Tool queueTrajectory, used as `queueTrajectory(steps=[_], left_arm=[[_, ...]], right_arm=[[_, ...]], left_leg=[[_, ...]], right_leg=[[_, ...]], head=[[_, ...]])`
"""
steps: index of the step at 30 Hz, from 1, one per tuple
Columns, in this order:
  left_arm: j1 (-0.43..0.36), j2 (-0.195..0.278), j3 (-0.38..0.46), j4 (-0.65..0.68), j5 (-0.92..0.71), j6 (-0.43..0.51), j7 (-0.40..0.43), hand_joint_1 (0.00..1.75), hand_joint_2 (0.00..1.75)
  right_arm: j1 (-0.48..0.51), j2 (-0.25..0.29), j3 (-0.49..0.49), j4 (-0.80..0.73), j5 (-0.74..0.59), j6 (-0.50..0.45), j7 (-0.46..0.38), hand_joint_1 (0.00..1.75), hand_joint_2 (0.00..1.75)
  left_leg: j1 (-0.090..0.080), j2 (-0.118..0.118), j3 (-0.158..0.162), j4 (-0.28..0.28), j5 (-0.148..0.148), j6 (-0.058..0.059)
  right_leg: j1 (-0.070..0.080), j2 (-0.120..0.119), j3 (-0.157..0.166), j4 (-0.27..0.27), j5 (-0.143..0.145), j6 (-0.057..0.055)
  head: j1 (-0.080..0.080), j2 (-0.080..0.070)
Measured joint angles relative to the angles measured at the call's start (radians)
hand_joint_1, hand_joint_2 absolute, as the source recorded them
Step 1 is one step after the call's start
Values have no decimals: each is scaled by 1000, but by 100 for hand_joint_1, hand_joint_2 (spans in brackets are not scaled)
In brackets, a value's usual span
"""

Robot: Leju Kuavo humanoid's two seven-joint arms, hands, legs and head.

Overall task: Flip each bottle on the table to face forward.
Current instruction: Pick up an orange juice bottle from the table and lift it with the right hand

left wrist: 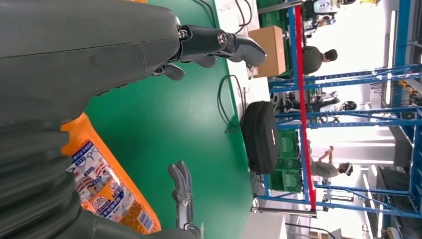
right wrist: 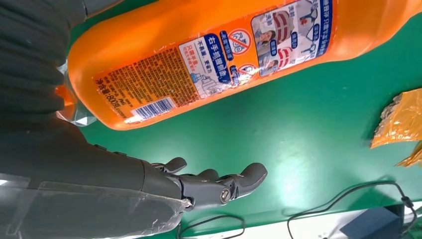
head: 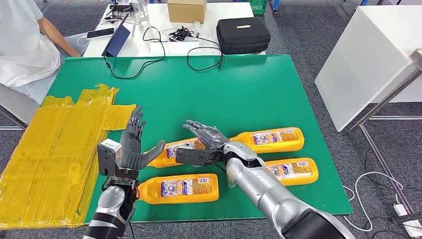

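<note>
**Both hands open above four orange bottles**

Right hand [head: 206,137] hovers palm-down, fingers spread, over the orange plastic bottle with a blue-and-white label [head: 176,149] at the head view's centre, gripping nothing. Its wrist view reveals that bottle's barcode and small print [right wrist: 199,59], unreadable from the head. Left hand [head: 134,144] stands upright at lower left, fingers apart, empty. Three more orange bottles lie on the green table [head: 209,84]: nearest [head: 179,188], right [head: 291,171], upper right [head: 268,140]. Crumpled yellow plastic sheeting [head: 54,149] covers the left edge.
</note>
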Motion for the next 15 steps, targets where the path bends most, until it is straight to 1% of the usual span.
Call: queueTrajectory(steps=[8,15], left_arm=[[-4,0,0,13,5,0,-1,0,175],[-22,-5,0,43,8,0,-2,0,175]], right_arm=[[-11,10,25,3,-20,23,-18,0,175],[-36,31,62,12,-27,37,-2,0,175]], left_leg=[[0,1,0,0,0,0],[0,1,0,0,0,0]], right_leg=[[0,0,0,0,0,0],[0,0,0,0,0,0]], head=[[0,0],[0,0]])
